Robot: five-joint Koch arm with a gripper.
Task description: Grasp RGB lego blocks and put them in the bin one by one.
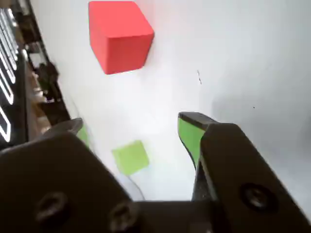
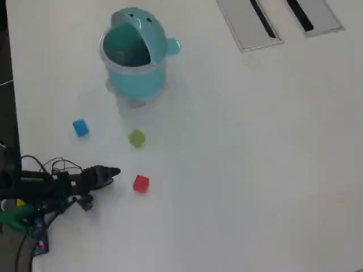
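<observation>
In the overhead view my gripper [image 2: 113, 171] lies low at the left and points right at the red block [image 2: 140, 183], a short gap away. The wrist view has the red block [image 1: 120, 36] ahead on the white table, beyond my open gripper [image 1: 132, 121], whose green-padded jaws stand wide apart. A yellow-green square patch [image 1: 130, 156] shows low between the jaws; I cannot tell what it is. The yellow-green block [image 2: 136, 137] and the blue block [image 2: 80, 127] lie apart from the gripper. The teal bin [image 2: 136, 79] stands upright behind them.
Two flat grey panels with black slots [image 2: 249, 22] lie at the top right. Loose cables [image 2: 54, 165] trail by the arm near the table's left edge [image 2: 12, 113]. Dark clutter [image 1: 29, 73] lines the left of the wrist view.
</observation>
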